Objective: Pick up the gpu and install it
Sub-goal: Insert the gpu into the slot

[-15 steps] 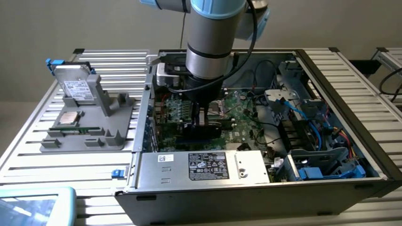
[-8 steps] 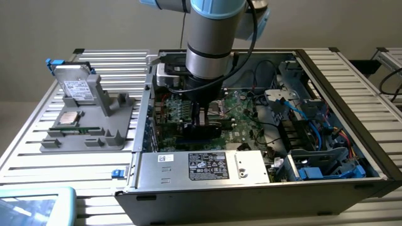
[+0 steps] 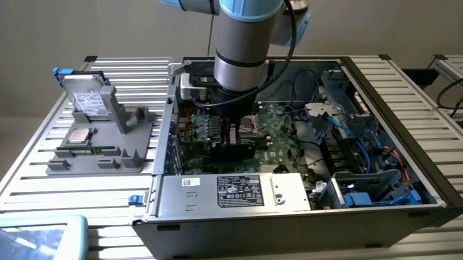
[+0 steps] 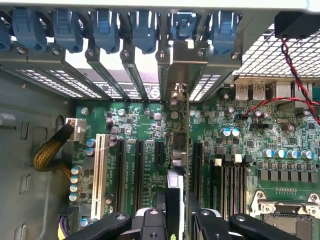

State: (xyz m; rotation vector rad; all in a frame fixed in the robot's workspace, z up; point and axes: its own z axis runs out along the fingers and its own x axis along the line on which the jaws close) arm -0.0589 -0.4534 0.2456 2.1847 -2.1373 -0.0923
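The gpu [image 3: 231,153] stands on edge inside the open computer case [image 3: 405,135], low over the green motherboard [image 3: 278,130]. My gripper [image 3: 233,138] reaches straight down from the arm and is shut on the card's upper edge. In the wrist view the gpu [image 4: 176,150] appears edge-on as a thin strip running from between my black fingers [image 4: 150,222] toward the rear slot openings. Its metal bracket end [image 4: 175,95] lies at the case's back wall, under a blue latch [image 4: 182,25]. My gripper [image 4: 175,222] holds the card in line with a black expansion slot.
Other black slots [image 4: 137,165] and a white slot [image 4: 100,167] lie beside the card. A grey fixture [image 3: 108,157] at the exterior view's left holds a hard drive [image 3: 88,100], a processor [image 3: 78,135] and a memory stick [image 3: 90,149]. The power supply [image 3: 239,190] and blue cables [image 3: 361,135] crowd the case.
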